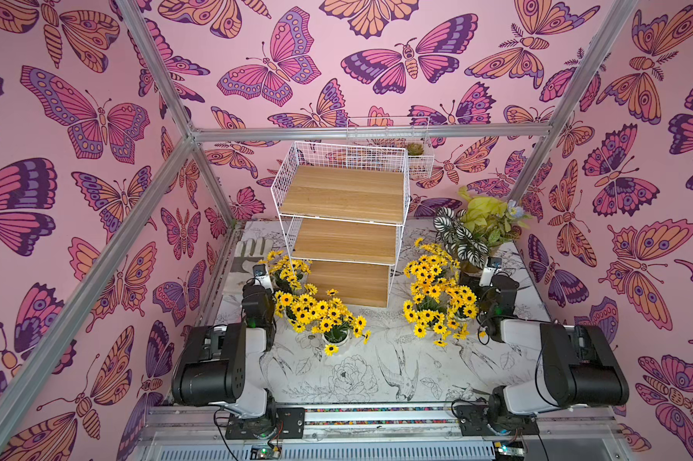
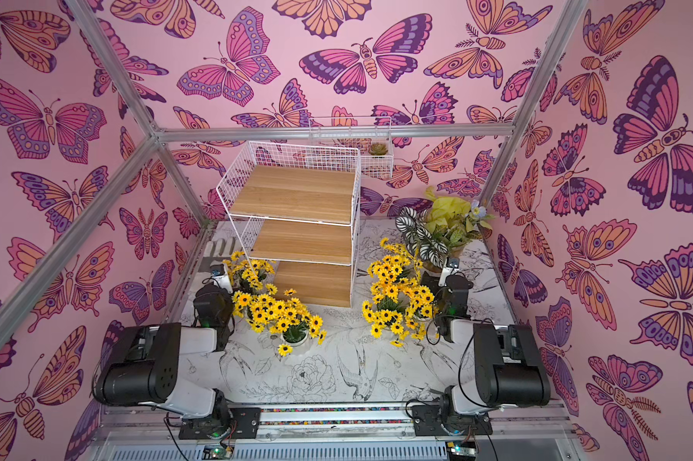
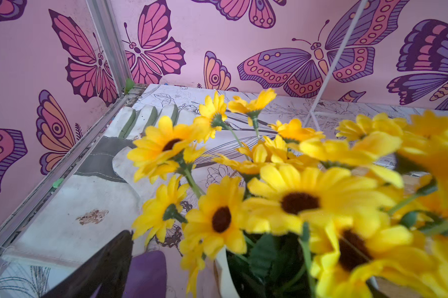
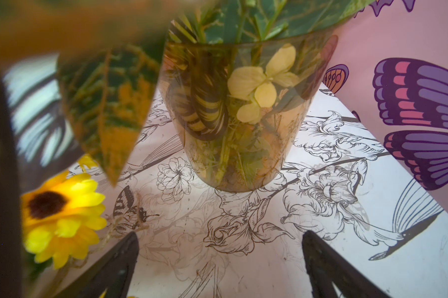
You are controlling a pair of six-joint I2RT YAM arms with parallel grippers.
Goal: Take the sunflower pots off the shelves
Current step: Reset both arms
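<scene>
The shelves [image 1: 344, 195] [image 2: 296, 195] stand at the back middle, and all three wooden boards are bare. Several sunflower pots stand on the table in two clusters: one cluster [image 1: 324, 315] to the left of the bottom board and the other [image 1: 432, 295] to its right. My left gripper [image 3: 222, 247] reaches round the back-left sunflower pot [image 1: 289, 271] [image 3: 225, 276]. Only one finger [image 3: 109, 263] shows, well clear of the pot's white wall; blooms hide the other. My right gripper [image 4: 220, 258] is open over bare table, its fingers spread wide with nothing between them.
A large striped-leaf plant [image 1: 476, 227] in a clear pot [image 4: 233, 129] stands just ahead of the right gripper. A garden glove [image 1: 253, 249] [image 3: 101, 160] lies at the back left corner. A wire basket [image 1: 416, 159] with a succulent hangs on the back wall. Metal frame posts edge the table.
</scene>
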